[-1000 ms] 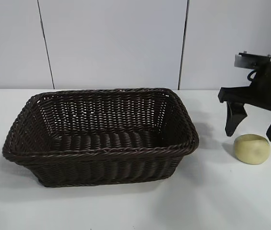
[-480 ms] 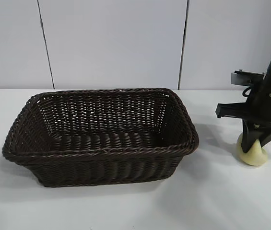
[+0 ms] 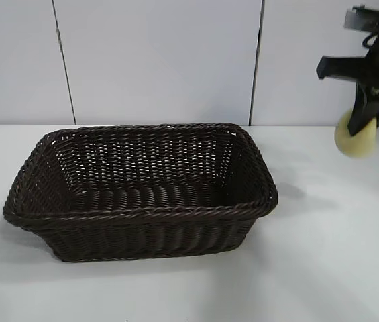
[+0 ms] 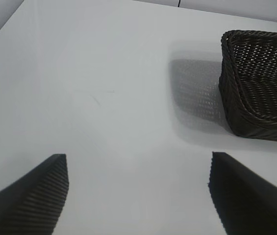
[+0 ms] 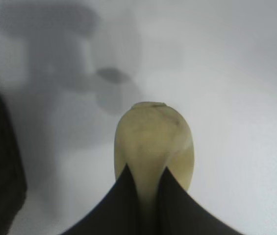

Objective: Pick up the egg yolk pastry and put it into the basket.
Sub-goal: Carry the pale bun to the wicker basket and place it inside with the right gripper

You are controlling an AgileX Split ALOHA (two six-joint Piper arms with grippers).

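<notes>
My right gripper (image 3: pixel 362 127) is shut on the egg yolk pastry (image 3: pixel 354 141), a pale cream-yellow bun, and holds it high above the table at the far right. In the right wrist view my gripper (image 5: pixel 147 171) squeezes the pastry (image 5: pixel 153 134) between its black fingers. The dark brown wicker basket (image 3: pixel 142 208) stands on the white table to the left of the pastry and below it. A corner of the basket (image 4: pixel 261 98) shows in the left wrist view. My left gripper (image 4: pixel 138 166) is open and empty above bare table beside the basket.
The white table (image 3: pixel 323 268) runs under everything, with a pale panelled wall (image 3: pixel 155 60) behind it. A shadow of my right gripper lies on the table (image 5: pixel 69 63) below the pastry.
My right gripper came down over the pastry, shut on it, and has lifted it well off the table. The basket has not moved.
</notes>
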